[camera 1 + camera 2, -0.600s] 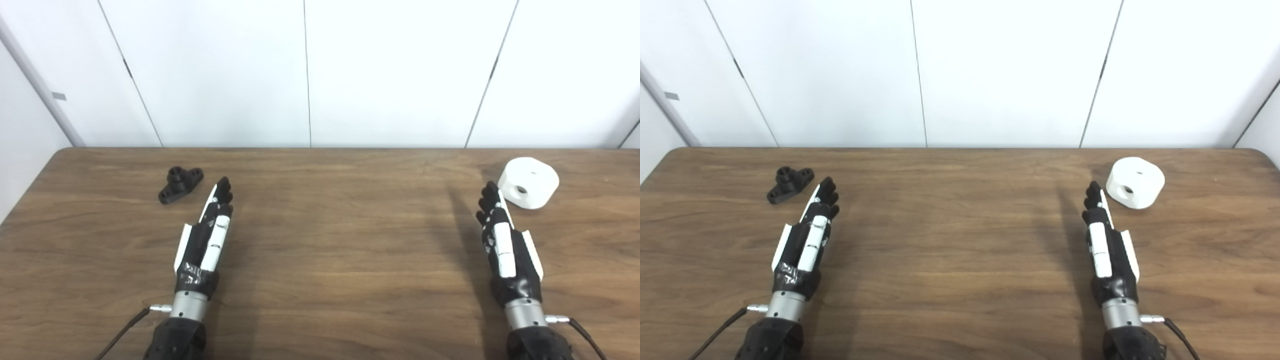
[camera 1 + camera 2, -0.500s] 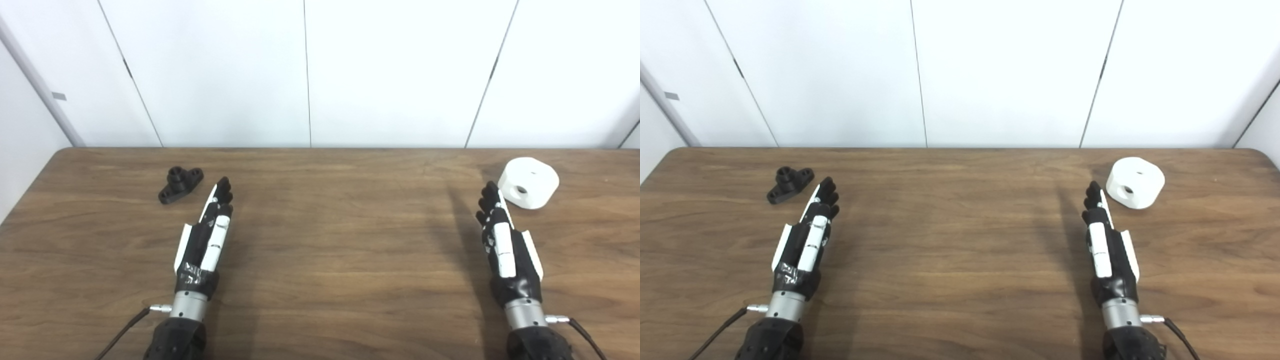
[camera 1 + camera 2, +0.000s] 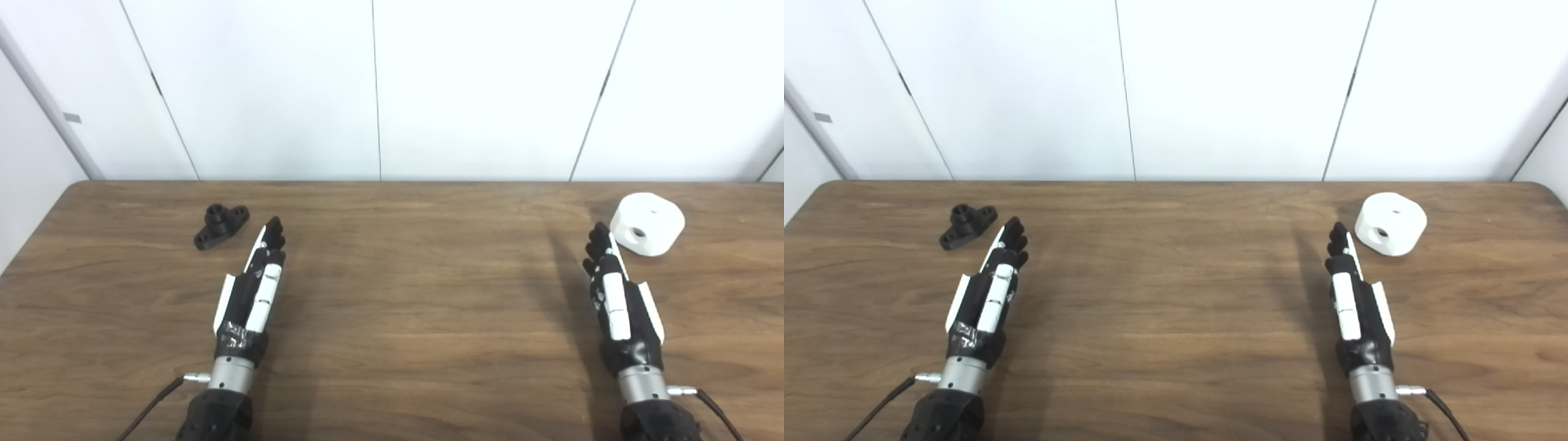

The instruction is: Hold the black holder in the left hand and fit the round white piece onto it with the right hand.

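Two robot hands lie stretched flat over a wooden table [image 3: 404,294], and from my remote seat I judge the job barely begun. My left hand [image 3: 254,288] holds nothing; its fingers are straight and extended, pointing toward 12 o'clock with a slight lean to 1. The black holder [image 3: 221,226] rests on the table at about 9 o'clock from those fingertips, near them but not touching, its raised socket at the far end. My right hand [image 3: 1350,294] is likewise empty, its fingers out straight and close together, edge-on to the cameras. The round white piece [image 3: 1390,231] sits at about 3 o'clock from its fingertips, just beside them; I see a narrow strip of table between the two, though from this angle I cannot rule out a light touch. A hole shows on the white piece's near side and a smaller one on its top face.

As I read it, nothing is done yet: neither part is picked up, and the two parts are well apart, at opposite sides of the table. Everything is left to do: close my left hand on the holder, close my right hand on the white piece, bring both toward the middle, line up the hole with the holder, and press them together.
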Robot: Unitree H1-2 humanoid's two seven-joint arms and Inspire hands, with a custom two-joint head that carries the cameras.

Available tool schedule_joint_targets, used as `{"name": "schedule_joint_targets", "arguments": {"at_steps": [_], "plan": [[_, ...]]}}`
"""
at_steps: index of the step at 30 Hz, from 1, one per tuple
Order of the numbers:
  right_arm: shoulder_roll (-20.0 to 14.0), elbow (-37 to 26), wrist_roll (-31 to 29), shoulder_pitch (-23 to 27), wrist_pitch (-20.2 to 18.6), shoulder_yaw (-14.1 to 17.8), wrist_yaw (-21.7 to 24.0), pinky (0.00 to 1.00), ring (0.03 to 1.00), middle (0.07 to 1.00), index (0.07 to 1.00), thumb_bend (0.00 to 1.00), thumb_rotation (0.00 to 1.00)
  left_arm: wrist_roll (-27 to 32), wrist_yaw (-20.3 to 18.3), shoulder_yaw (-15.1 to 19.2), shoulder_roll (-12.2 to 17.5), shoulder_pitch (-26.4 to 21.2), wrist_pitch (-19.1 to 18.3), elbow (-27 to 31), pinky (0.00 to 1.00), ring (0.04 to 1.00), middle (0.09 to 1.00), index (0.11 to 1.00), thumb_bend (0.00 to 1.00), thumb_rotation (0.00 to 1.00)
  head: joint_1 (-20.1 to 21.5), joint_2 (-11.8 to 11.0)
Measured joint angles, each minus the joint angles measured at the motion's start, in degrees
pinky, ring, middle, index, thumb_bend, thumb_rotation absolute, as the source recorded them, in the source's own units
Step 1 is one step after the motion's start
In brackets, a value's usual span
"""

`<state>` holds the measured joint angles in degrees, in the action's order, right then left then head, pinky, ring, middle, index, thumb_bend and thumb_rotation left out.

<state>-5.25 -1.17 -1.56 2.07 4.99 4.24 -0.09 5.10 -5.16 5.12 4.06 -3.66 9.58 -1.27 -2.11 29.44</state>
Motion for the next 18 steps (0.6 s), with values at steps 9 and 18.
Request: {"name": "schedule_joint_targets", "arguments": {"at_steps": [9,18], "plan": [[0.16,-0.05,-0.10,0.17,-0.04,-0.15,0.02,1.00,1.000,1.000,1.000,0.48,1.00,-14.84,4.06,-2.36,1.72,2.15,-1.13,2.76,0.70,0.738,0.740,0.769,0.72,0.10,-1.84,-0.70],[0.05,0.05,-0.47,0.16,-0.04,-0.04,0.18,1.00,1.000,1.000,1.000,0.46,1.00,-34.18,15.12,-0.10,8.72,2.11,4.75,2.89,0.51,0.550,0.575,0.571,0.81,0.00,-2.11,-1.14]]}}
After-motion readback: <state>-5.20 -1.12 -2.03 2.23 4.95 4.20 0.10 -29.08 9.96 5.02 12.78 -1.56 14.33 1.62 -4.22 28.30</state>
